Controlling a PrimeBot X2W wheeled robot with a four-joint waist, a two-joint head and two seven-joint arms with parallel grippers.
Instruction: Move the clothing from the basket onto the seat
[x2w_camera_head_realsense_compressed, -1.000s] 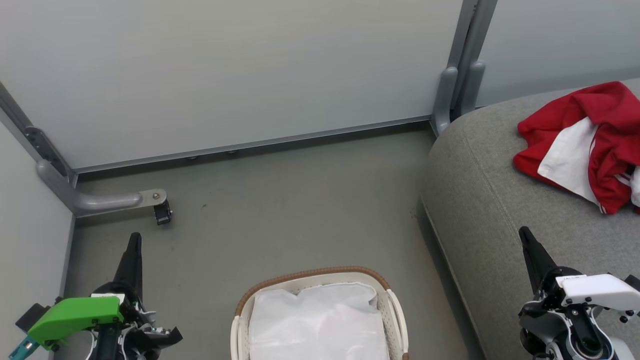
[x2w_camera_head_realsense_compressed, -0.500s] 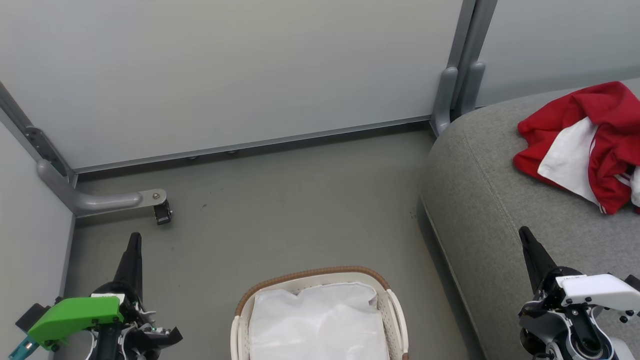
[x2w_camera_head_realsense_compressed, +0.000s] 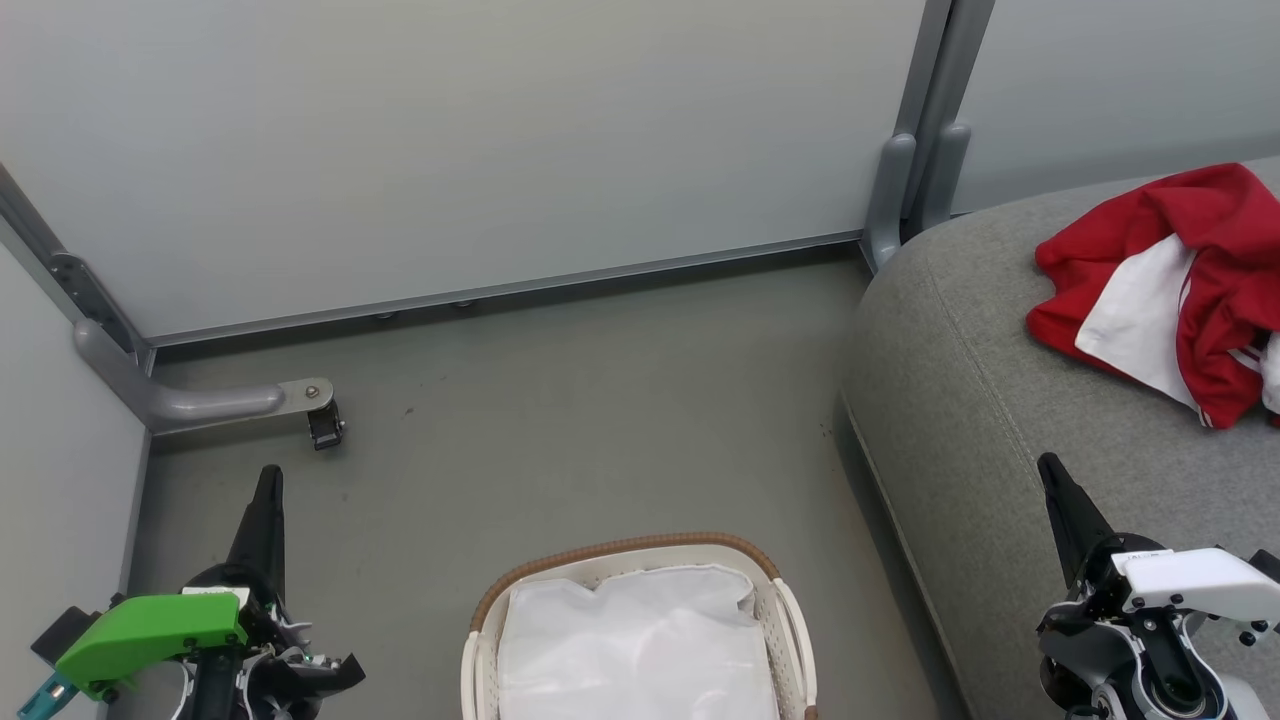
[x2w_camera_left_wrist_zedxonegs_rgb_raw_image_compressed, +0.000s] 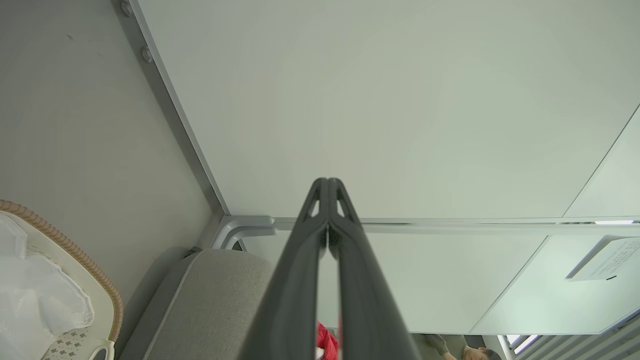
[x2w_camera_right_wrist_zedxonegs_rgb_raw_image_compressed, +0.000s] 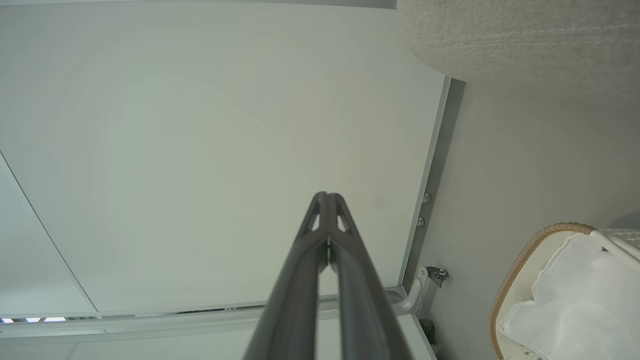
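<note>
The red clothing (x2w_camera_head_realsense_compressed: 1210, 270) with its white panel lies crumpled on the grey seat (x2w_camera_head_realsense_compressed: 1000, 420) at the right; a sliver of its red (x2w_camera_left_wrist_zedxonegs_rgb_raw_image_compressed: 326, 340) peeks between the fingers in the left wrist view. The cream basket (x2w_camera_head_realsense_compressed: 640, 560) with a brown woven rim stands on the floor at bottom centre, holding a white liner sheet (x2w_camera_head_realsense_compressed: 640, 640). My left gripper (x2w_camera_head_realsense_compressed: 268, 475) is shut and empty at the lower left, apart from the basket. Over the seat's front edge my right gripper (x2w_camera_head_realsense_compressed: 1048, 465) is shut on nothing. Both wrist views show fingertips pressed together (x2w_camera_left_wrist_zedxonegs_rgb_raw_image_compressed: 328, 182) (x2w_camera_right_wrist_zedxonegs_rgb_raw_image_compressed: 326, 196).
Pale partition walls (x2w_camera_head_realsense_compressed: 450, 150) enclose the grey floor (x2w_camera_head_realsense_compressed: 560, 420). A grey foot bracket with a small caster (x2w_camera_head_realsense_compressed: 322, 420) juts out at the left wall, and a grey post (x2w_camera_head_realsense_compressed: 905, 180) stands by the seat's far corner. A person (x2w_camera_left_wrist_zedxonegs_rgb_raw_image_compressed: 465, 350) shows at the left wrist view's bottom edge.
</note>
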